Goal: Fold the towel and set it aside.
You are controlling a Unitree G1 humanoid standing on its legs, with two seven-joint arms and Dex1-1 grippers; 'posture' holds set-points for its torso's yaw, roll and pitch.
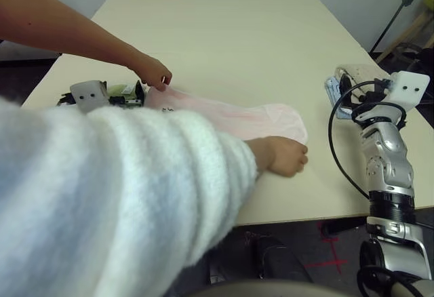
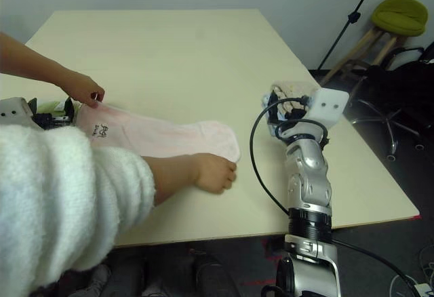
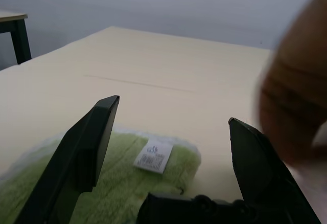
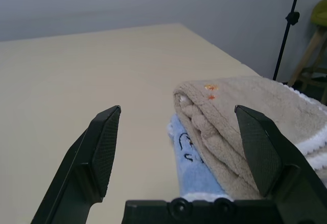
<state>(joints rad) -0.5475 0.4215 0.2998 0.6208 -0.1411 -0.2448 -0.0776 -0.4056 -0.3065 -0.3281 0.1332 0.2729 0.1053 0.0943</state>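
Beside the folded towel (image 4: 230, 116), the right end effector (image 4: 178, 152) stands wide open.

Beige towel (image 4: 225, 106) partly hidden behind R gripper (image 4: 179, 157) & cut off by R wrist view's edge. Blue cloth (image 4: 196, 170) mostly under towel. Label (image 3: 154, 155) print too small to read; green cloth (image 3: 122, 178) cut off at edge. Person's hand (image 3: 296, 81) blurred & cut off, L wrist view. Fluffy sleeve (image 1: 135, 195) hides part of L arm & pink cloth's (image 1: 217, 115) near side.
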